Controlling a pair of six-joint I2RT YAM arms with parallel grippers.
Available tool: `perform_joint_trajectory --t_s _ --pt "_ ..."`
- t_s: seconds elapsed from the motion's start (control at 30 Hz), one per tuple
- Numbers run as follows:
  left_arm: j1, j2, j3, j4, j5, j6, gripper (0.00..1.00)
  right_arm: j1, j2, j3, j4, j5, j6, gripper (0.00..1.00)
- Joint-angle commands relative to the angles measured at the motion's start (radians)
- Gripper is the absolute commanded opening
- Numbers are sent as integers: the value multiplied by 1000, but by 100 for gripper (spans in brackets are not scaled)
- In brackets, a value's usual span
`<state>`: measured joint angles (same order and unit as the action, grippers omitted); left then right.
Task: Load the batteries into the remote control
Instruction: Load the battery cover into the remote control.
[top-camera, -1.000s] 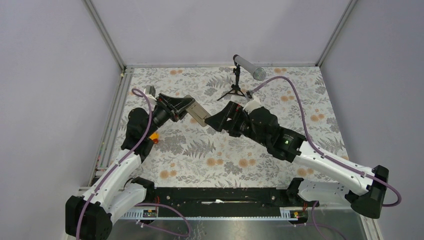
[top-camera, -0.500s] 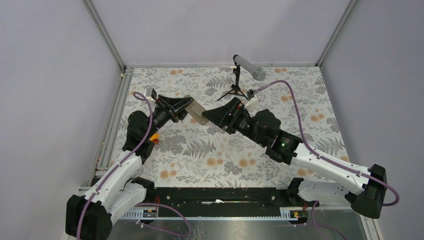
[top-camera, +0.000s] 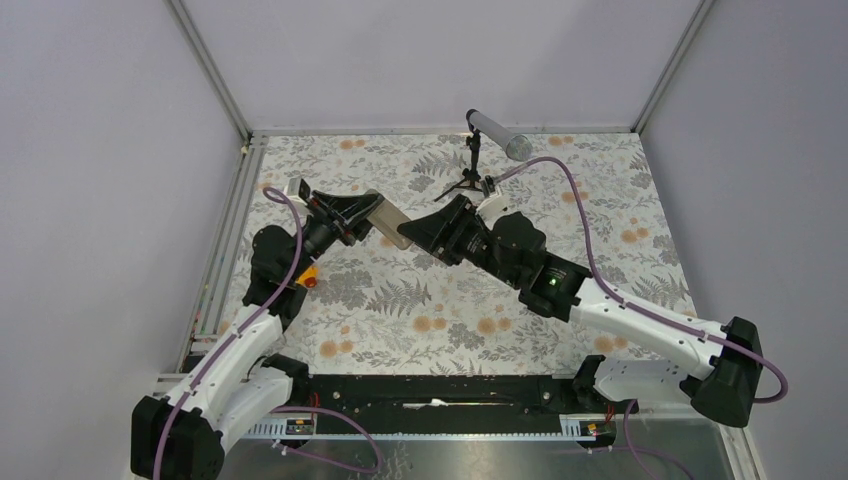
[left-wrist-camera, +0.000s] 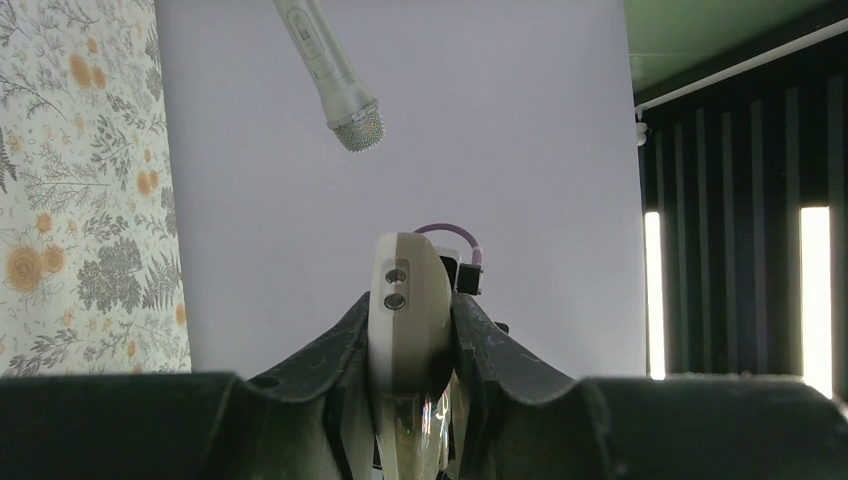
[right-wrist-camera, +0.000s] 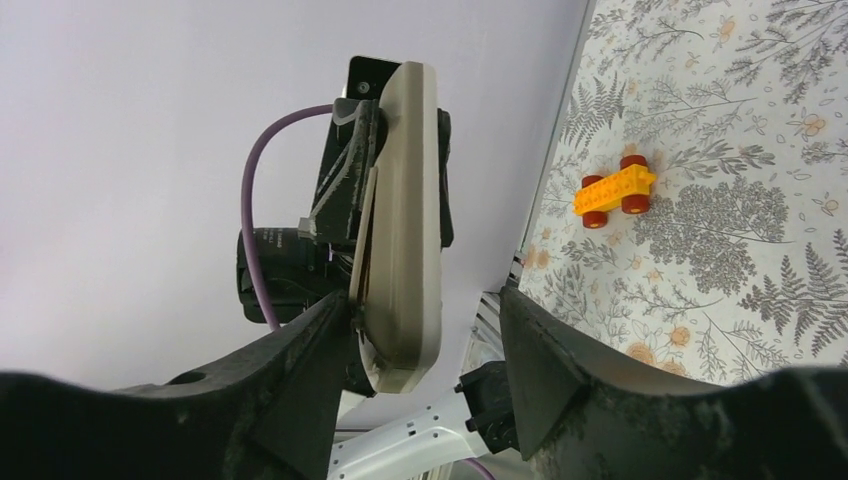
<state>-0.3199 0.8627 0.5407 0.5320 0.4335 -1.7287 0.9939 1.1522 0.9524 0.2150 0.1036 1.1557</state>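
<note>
You view the table (top-camera: 450, 320) from above and behind; the left wrist camera faces right, the right wrist camera left, both close on the remote control (left-wrist-camera: 405, 320).

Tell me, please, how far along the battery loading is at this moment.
Done: the remote control is lifted off the table, clamped in the left gripper. In hand: the right gripper straddles its free end, jaws open, not gripping. Left: everything with the batteries; none shows in any view.
</note>
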Motion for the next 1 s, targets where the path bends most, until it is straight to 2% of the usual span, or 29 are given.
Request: perform_joint_trajectory --t_s 0.0,0.23,0.4,0.5,0.6,0.67,0.73,0.77,0.87,0.97 --pt "-8 -45 8 94 -6 -33 0 3 28 49 -34 3 0 59" --pt "-8 -56 43 72 1 26 0 3 39 92 -181 24 -41 48" --pt "-8 -56 80 45 12 79 0 3 87 146 -355 12 -66 46" --pt "-8 -53 107 31 27 127 0 3 100 142 -389 14 -56 42" --pt "-8 -55 126 18 37 150 0 2 105 143 -400 32 -66 33" --pt "-9 -53 126 24 46 142 0 2 103 139 -378 40 -95 27" --pt "-8 -49 119 36 54 119 0 2 96 129 -330 37 -131 26" --pt "-8 -48 117 40 59 109 0 2 91 119 -289 28 -148 30" --pt "-8 -45 109 40 71 91 0 -2 90 124 -255 14 -172 53" --pt "-8 -49 102 41 76 86 0 -14 97 134 -255 -5 -171 60"
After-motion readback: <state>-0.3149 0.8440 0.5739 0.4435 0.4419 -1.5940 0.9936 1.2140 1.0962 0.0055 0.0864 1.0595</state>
